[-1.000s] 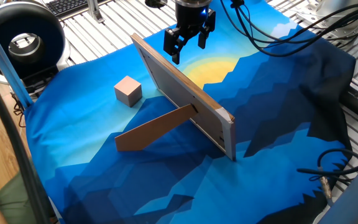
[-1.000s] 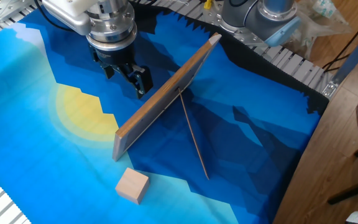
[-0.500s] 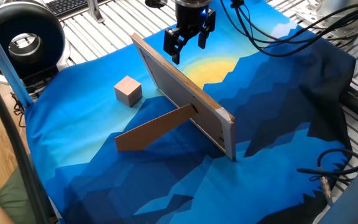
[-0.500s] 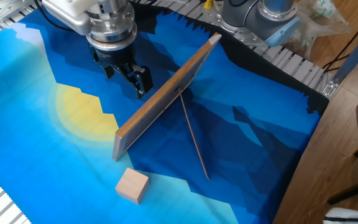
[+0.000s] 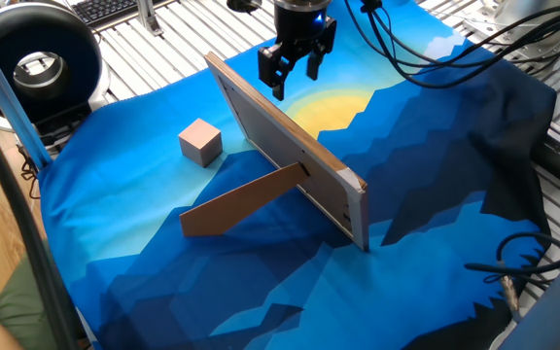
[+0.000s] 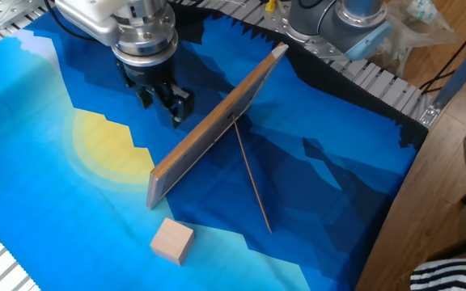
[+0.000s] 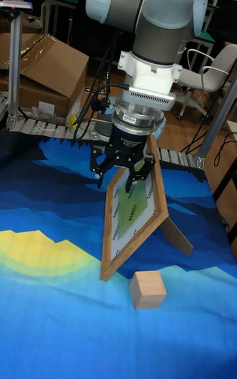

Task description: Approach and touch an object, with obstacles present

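Probably a robotics lab — cardboard box (image 7: 46, 73), office chair (image 7: 212, 77), aluminium-slat table (image 5: 158, 44).

— Where does the board (image 5: 290, 151) stand?
— On edge across the middle of the cloth (image 5: 436, 224), with the strip (image 5: 246, 199) propping it from one face.
— And the cube (image 5: 200, 142)?
— On the cloth, on the strip's side of the board, near one end and apart from both.
— The gripper (image 5: 296, 72)?
— Above the cloth on the board's other face, close to it, jaws apart and pointing down. The board lies between gripper and cube.
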Robot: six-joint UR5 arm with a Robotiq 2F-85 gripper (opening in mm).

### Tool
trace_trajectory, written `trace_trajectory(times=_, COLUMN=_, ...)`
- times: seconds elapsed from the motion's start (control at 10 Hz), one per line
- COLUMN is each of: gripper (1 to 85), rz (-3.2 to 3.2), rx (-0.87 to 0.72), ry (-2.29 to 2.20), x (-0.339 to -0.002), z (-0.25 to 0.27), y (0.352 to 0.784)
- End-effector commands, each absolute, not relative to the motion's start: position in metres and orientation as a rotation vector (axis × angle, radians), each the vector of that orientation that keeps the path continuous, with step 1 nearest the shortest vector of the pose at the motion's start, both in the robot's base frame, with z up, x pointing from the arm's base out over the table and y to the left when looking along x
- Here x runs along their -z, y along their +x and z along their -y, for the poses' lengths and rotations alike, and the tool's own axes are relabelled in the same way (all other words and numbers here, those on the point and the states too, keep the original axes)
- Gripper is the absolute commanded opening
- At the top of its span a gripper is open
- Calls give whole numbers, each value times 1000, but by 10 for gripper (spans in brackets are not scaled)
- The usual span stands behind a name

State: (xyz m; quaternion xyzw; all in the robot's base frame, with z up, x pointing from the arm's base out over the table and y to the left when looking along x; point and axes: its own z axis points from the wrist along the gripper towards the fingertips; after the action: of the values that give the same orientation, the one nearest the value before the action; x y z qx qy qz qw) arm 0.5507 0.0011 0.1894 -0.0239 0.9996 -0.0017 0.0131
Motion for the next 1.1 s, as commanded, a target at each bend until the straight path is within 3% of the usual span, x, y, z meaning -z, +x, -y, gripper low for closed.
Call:
trace_trajectory(times=0.0, gripper=10, rz=-3080, rx=10, ry=-137, x=-190, z=-2, y=559)
trace_trajectory(times=1.0, gripper=10, rz=-3075, rx=12, ry=-139, x=-186, z=3, y=555)
